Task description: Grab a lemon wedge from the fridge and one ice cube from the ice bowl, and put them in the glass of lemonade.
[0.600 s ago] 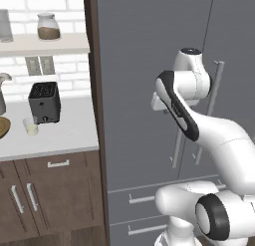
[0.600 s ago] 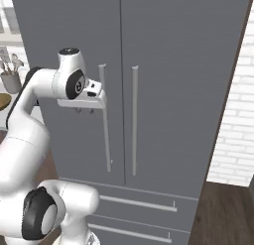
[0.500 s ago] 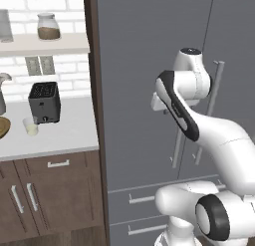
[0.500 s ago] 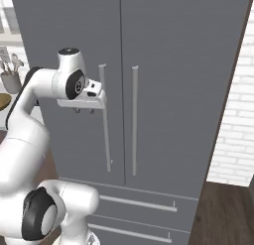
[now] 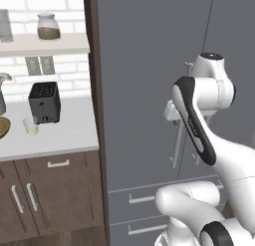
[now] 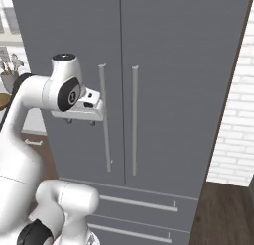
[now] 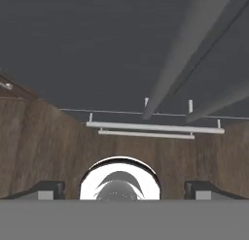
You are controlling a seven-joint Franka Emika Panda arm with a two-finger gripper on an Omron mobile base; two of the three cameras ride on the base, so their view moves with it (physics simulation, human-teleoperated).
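A: Fridge (image 6: 173,65) doors shut, flat dark grey panels across the centre of the right base frame, two thin silver bar handles (image 6: 134,120) flanking the centre seam, drawers below. Plenty of bare door to the right of them.

B: And the arm?

A: Elbow bent, hand level, gripper (image 6: 79,121) just left of the left handle, mid-frame left. In the hand view the fingers (image 7: 46,189) sit far apart at the bottom corners, nothing between them, with the handle bar (image 7: 187,54) in the upper right.

B: The tabletop (image 5: 60,135)?

A: Pale slab, left of the left base frame: lemonade glass (image 5: 31,126) beside a black toaster (image 5: 45,102), brown ice bowl (image 5: 3,126) rim at the left edge.
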